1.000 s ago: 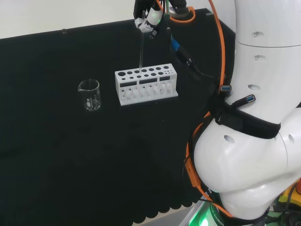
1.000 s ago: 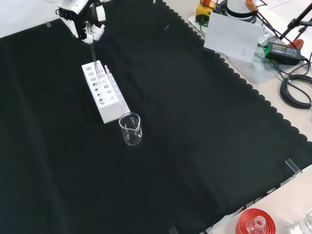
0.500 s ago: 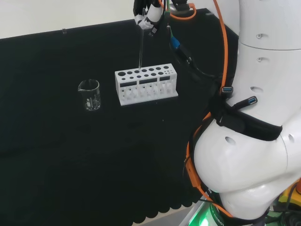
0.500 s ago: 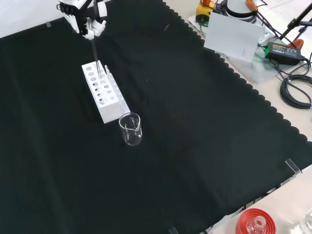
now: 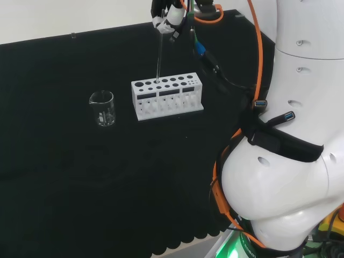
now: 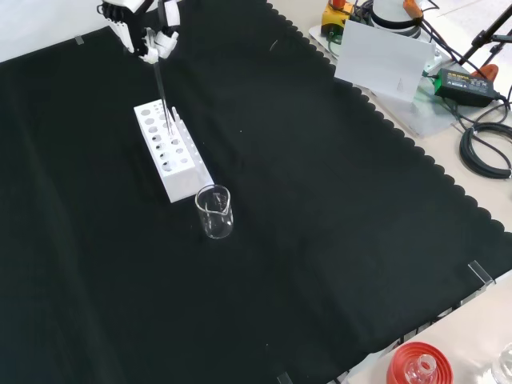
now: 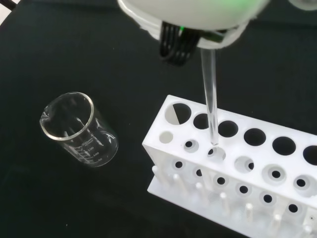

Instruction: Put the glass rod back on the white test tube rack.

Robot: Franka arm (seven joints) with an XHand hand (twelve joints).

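I'm at the insertion step: the hand [image 5: 167,17] has its fingers pinched round the top of the glass rod [image 5: 159,54], which hangs above the white test tube rack [image 5: 166,97]. Its long axis is near vertical, with the lower tip at a hole. Next, I judge, comes a straight descent, then release.

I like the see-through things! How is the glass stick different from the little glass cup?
The glass rod is long and thin; the beaker is short, wide and hollow.
The rod hangs upright from the hand, its tip at a hole of the white rack; the beaker stands by itself on the black cloth, beside the rack.
The beaker has printed marks; the rod is plain.
Both are clear.
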